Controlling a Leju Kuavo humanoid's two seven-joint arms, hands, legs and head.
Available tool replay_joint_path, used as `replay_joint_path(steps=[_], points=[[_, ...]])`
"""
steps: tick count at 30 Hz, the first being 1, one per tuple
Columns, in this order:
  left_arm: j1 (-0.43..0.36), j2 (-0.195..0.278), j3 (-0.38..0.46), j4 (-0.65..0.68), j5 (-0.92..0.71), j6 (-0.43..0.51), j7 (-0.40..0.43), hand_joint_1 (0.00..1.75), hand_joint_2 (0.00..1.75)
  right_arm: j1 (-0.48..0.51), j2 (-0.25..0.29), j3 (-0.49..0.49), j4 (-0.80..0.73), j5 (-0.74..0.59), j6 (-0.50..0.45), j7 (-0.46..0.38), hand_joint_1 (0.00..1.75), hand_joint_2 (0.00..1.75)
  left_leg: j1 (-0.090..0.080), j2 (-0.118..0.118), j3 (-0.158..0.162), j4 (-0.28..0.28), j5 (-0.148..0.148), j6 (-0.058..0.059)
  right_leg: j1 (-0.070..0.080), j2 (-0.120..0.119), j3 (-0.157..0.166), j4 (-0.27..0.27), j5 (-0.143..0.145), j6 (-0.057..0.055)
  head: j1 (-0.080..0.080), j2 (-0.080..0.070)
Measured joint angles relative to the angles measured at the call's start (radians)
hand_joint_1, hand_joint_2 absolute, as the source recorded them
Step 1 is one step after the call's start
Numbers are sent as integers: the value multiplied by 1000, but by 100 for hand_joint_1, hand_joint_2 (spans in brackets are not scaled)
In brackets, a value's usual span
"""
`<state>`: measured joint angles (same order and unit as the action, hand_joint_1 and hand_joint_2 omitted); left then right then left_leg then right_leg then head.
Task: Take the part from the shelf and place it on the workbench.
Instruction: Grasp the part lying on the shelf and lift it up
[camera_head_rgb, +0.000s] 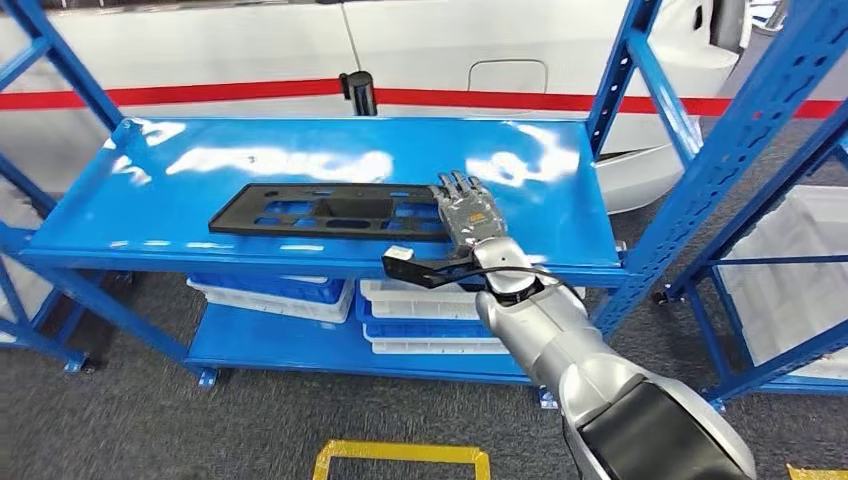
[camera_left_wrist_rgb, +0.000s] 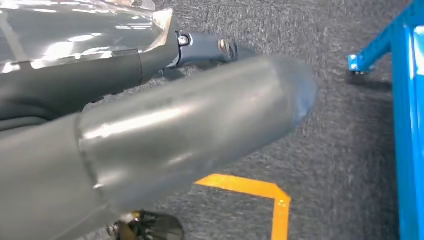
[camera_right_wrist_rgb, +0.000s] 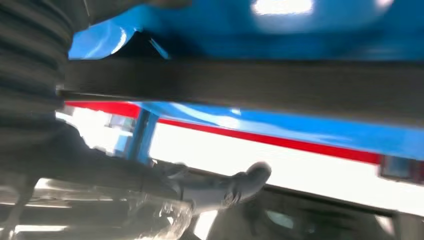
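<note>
We see right hand (camera_head_rgb: 468, 212) flat on right end of black part (camera_head_rgb: 320, 211), fingers extended, grip not closed; blue shelf (camera_head_rgb: 150, 200); no legible writing.

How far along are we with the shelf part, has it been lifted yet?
Not lifted yet. Done: the right hand has reached the top shelf and lies over the right end of the black part. In hand: getting a grip; the fingers have not closed yet. Left: lifting the part, carrying it off and placing it on the workbench.
</note>
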<state>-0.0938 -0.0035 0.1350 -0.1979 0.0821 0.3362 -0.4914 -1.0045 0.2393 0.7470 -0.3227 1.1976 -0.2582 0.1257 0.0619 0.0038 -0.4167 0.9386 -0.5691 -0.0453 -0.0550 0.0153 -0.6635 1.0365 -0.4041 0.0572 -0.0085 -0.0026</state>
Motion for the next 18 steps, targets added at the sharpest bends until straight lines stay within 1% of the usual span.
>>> replay_joint_path(steps=[1, 2, 3, 4, 5, 6, 7, 8, 9, 10, 11, 12, 13, 14, 15, 16, 17, 18], points=[[-2, 0, 0, -1, 0, 2, 0, 0, 0, -3, 0, -2, -2, 2, -1, 0, 0, 175, 1, -1, 7, -3, -7, -1, 2, 3, 4, 8, -12, -15, -4, 0], [-4, 0, 0, -2, 0, 2, 0, 0, 0, -6, 2, -4, -4, 4, -1, 0, 0, 175, 3, 0, 10, 6, -15, -1, 5, 7, 10, 10, -23, -27, -8, 0], [-7, 0, 0, -3, 0, 3, 0, 0, 0, -10, 5, -4, -6, 6, -1, -1, 0, 175, 3, 0, -2, 37, -24, -1, 7, 9, 19, 12, -33, -36, -10, 0], [-9, 0, 0, -4, 0, 3, 0, 0, 0, -12, 7, -5, -8, 7, -1, -1, 0, 175, 2, 0, -35, 93, -37, 1, 9, 11, 29, 11, -41, -44, -12, 0], [-11, 0, 0, -4, 0, 4, 0, 0, 0, -12, 7, -6, -8, 8, 0, -1, 0, 175, -2, 1, -86, 171, -53, 4, 12, 11, 39, 10, -50, -50, -14, 0], [-10, -1, 1, -4, 0, 3, 0, 0, 0, -10, 9, -6, -7, 8, 1, -1, 0, 175, -7, 1, -154, 258, -66, 8, 16, 11, 50, 9, -60, -54, -14, 0], [-7, -1, 1, -4, 0, 3, 0, 0, 0, -6, 9, -6, -7, 8, 2, -1, 0, 175, -12, 1, -218, 327, -70, 13, 20, 11, 62, 8, -70, -57, -15, 0], [-4, -1, 2, -4, 1, 3, 0, 0, 0, -1, 8, -6, -6, 8, 3, -1, 0, 175, -17, 1, -270, 364, -53, 21, 23, 13, 75, 7, -81, -60, -15, 0], [-1, -1, 4, -4, 1, 3, 0, 0, 0, 2, 8, -7, -6, 8, 3, -1, 43, 175, -24, 0, -304, 361, -13, 33, 26, 14, 91, 7, -92, -61, -15, 0], [2, -1, 5, -4, 2, 2, -3, 0, 0, 3, 8, -7, -5, 9, 3, -1, 87, 175, -33, -1, -314, 314, 48, 48, 29, 15, 108, 5, -102, -61, -16, 0], [3, 0, 7, -4, 2, 2, -9, 0, 0, 5, 8, -7, -4, 10, 3, -1, 130, 175, -44, -4, -313, 242, 122, 68, 31, 17, 126, 0, -111, -61, -16, 0], [5, 1, 8, -4, 1, 2, -20, 0, 0, 9, 7, -8, -3, 12, 3, -2, 174, 175, -55, -7, -302, 178, 179, 88, 36, 18, 143, -6, -119, -58, -15, 0], [7, 3, 10, -4, 1, 9, -36, 0, 0, 14, 5, -8, -1, 13, 3, -4, 175, 175, -64, -10, -290, 127, 216, 103, 39, 20, 156, -15, -125, -55, -15, 0], [8, 4, 12, -3, -1, 21, -53, 0, 0, 17, 4, -10, 0, 14, 3, -8, 175, 175, -70, -12, -281, 101, 229, 113, 40, 21, 164, -23, -129, -51, -15, 0], [7, 4, 13, -4, -4, 38, -69, 0, 0, 18, 3, -14, 0, 14, 2, -12, 175, 175, -72, -12, -273, 95, 222, 117, 42, 22, 169, -30, -133, -46, -15, 0], [5, 4, 14, -4, -8, 60, -80, 0, 0, 16, 3, -18, -2, 15, 2, -17, 175, 175, -72, -11, -267, 83, 215, 117, 42, 23, 174, -38, -135, -41, -17, 0], [2, 2, 15, -5, -12, 80, -88, 0, 0, 12, 4, -23, -4, 15, 2, -19, 175, 175, -69, -10, -257, 70, 210, 115, 44, 20, 176, -42, -140, -37, -17, 0], [-2, 0, 15, -6, -15, 99, -94, 0, 0, 6, 4, -28, -6, 17, 2, -21, 175, 175, -66, -9, -245, 55, 205, 112, 47, 15, 172, -32, -147, -35, -17, 0]])
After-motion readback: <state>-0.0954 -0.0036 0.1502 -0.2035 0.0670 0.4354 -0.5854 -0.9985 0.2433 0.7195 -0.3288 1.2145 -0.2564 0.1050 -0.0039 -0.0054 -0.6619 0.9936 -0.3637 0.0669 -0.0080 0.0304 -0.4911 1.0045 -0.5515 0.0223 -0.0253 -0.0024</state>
